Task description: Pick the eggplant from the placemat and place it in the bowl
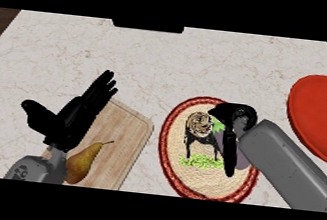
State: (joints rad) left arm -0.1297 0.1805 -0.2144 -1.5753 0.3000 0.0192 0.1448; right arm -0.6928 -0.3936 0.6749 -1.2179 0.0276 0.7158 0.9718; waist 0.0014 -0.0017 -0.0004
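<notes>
Head view: eggplant point(240, 158) mostly hidden under right hand point(232, 120), only purple patches showing on both sides of fingers, over round placemat point(176, 148). Right fingers reach over eggplant, still open, not yet closed round it; whether it is lifted off mat, cannot tell. Placemat picture partly covered. Red bowl point(321, 118) at right, cut off by edge, well apart. Left hand point(65, 117) open, fingers straight, over wooden cutting board point(123, 138); pear point(83, 161) on board, just beside wrist.

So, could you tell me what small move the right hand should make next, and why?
Probably lower a little onto the eggplant and close the fingers round it. The right hand is over the mat's right part, not yet closed round the eggplant, which shows only as purple patches on both sides of the fingers. The red bowl sits to the right, apart from the mat, so grasping the eggplant should come first.
</notes>
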